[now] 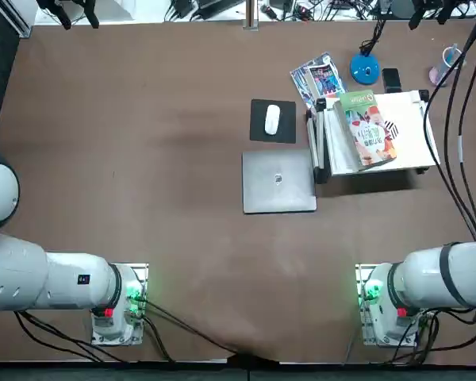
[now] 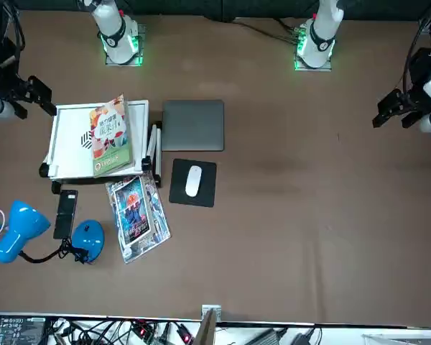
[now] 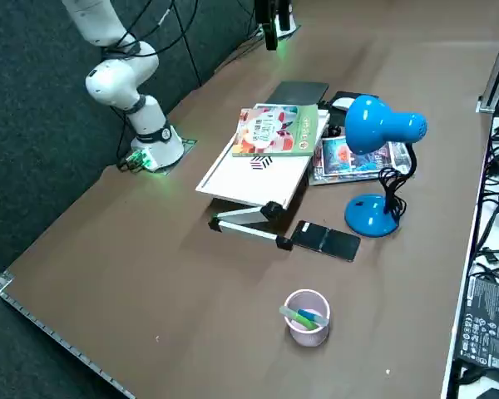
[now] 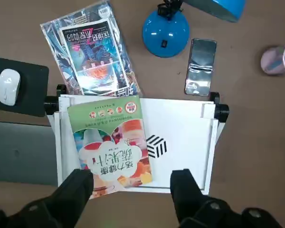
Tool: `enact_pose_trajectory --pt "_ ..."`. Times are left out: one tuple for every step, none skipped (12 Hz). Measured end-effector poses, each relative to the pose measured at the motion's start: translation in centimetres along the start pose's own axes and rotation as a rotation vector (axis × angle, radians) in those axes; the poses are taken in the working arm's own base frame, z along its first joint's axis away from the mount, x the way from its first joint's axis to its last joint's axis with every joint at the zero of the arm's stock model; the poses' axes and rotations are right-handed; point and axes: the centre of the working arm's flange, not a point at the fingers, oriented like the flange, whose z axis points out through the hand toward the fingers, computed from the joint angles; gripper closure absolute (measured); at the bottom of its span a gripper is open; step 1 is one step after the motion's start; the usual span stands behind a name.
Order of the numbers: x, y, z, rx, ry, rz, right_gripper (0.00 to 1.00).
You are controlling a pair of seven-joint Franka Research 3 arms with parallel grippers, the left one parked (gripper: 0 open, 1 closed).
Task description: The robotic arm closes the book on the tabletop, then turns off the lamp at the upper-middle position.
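Right arm (image 1: 452,274): white, jointed; base lit green, with black cables (image 1: 435,337) trailing beside it; the arm extends out of the top view.
Right gripper (image 4: 133,176): black, raised, at the front view's upper left; two fingers (image 4: 184,183), parted wide, roughly parallel, tips well apart.

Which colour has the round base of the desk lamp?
The desk lamp's round base is bright blue; it shows best in the right wrist view.

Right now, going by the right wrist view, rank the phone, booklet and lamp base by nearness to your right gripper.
Right gripper: open, above the table.
1. Booklet, on the white stand
2. Phone, beyond the stand
3. Lamp base, left of the phone
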Motion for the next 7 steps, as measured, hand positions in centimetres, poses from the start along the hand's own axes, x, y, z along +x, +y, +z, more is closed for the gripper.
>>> enact_pose_trajectory --pt "-0.3 -0.1 -0.3 0.001 0.001 0.021 0.0" --pt "-0.6 -0.1 -0.6 0.001 0.003 0.042 0.0" --pt "-0.9 -0.2 -0.8 0.002 0.004 0.06 0.0" --pt "-1.1 -0.3 -0.9 0.008 -0.001 0.074 0.0" --pt "-1.3 -0.5 -0.9 0.026 -0.008 0.081 0.0" --pt "-1.3 -0.7 -0.9 0.044 -0.01 0.087 0.0" --pt "-1.3 -0.8 -1.0 0.051 -0.01 0.09 0.0"
